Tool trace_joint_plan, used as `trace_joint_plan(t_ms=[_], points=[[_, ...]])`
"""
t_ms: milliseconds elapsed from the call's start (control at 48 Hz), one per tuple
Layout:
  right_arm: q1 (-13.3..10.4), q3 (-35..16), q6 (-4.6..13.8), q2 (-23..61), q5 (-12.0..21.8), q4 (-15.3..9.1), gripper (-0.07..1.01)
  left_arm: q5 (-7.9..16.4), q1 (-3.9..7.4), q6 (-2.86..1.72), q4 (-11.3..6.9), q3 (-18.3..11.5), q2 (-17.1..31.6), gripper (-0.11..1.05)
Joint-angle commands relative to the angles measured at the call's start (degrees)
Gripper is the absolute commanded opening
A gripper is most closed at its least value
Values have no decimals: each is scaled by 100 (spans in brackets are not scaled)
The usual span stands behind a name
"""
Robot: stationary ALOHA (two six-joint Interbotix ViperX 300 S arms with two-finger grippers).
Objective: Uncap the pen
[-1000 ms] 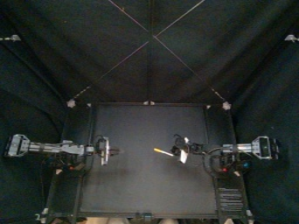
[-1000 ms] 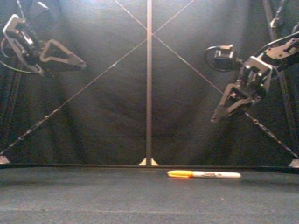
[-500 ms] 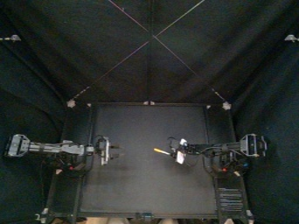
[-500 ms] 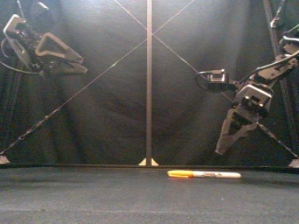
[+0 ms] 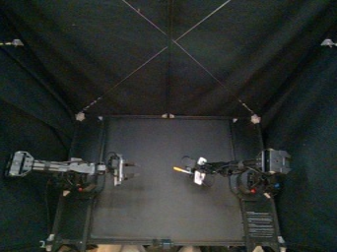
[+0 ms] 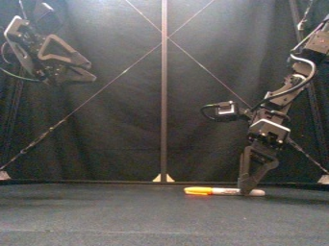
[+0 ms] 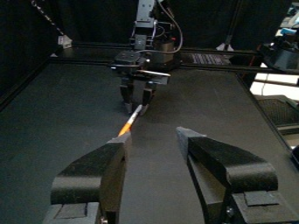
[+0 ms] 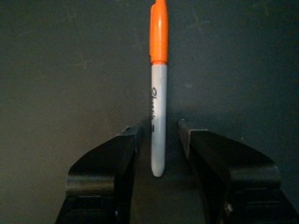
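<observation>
On the bench, the right hand straddles the pen at its barrel, jaws open, not gripping; the left hand hangs open, empty, well apart.

pen barrel partly hidden behind right fingers, print readable in the right wrist view

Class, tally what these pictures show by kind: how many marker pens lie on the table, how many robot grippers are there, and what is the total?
marker pen, orange cap on: 1
Grippers: 2 (left gripper, right gripper)
Total: 3
</observation>
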Motion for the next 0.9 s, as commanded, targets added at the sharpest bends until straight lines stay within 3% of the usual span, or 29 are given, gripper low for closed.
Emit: trace_joint_plan(t_ms=[21, 229, 396, 604, 750, 896], points=[[-79, -105, 9, -9, -18, 0, 75, -44, 18, 0, -35, -123, 18, 83], [-88, -88, 0, -9, 18, -9, 59, -44, 18, 0, -35, -132, 26, 83], [-70, -132, -9, -105, 53, -9, 50, -105, 18, -26, -62, -176, 44, 83], [-44, -422, 0, -571, 53, -264, 50, -202, 44, 9, -439, -360, 255, 83], [26, -677, 0, -853, 70, -431, 50, -202, 141, -9, -571, -431, 422, 86], [193, -949, 0, -1020, 9, -545, 50, -202, 158, 0, -668, -492, 606, 91]])
